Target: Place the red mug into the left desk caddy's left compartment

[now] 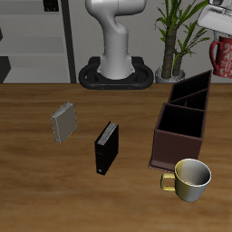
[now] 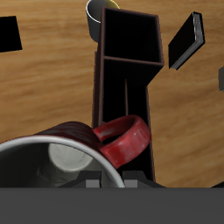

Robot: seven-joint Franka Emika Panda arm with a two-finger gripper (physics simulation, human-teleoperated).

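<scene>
The red mug (image 1: pixel 222 54) with its pale floral pattern hangs in the air above the back end of the left desk caddy (image 1: pixel 178 145), a long dark brown box with inner dividers. My gripper (image 1: pixel 220 36) is shut on the mug from above. In the wrist view the mug (image 2: pixel 61 153) fills the near field, its pale inside and red loop handle showing. My gripper (image 2: pixel 112 182) sits at the mug's rim. The caddy (image 2: pixel 98 79) lies below the mug, with its compartments open and empty.
A white and yellow mug (image 1: pixel 190 178) stands by the caddy's front end, near the table's front edge; it also shows in the wrist view (image 2: pixel 101 10). A small black upright book (image 1: pixel 106 148) and a grey book (image 1: pixel 63 122) stand mid-table. A potted plant (image 1: pixel 177 36) stands behind the caddy.
</scene>
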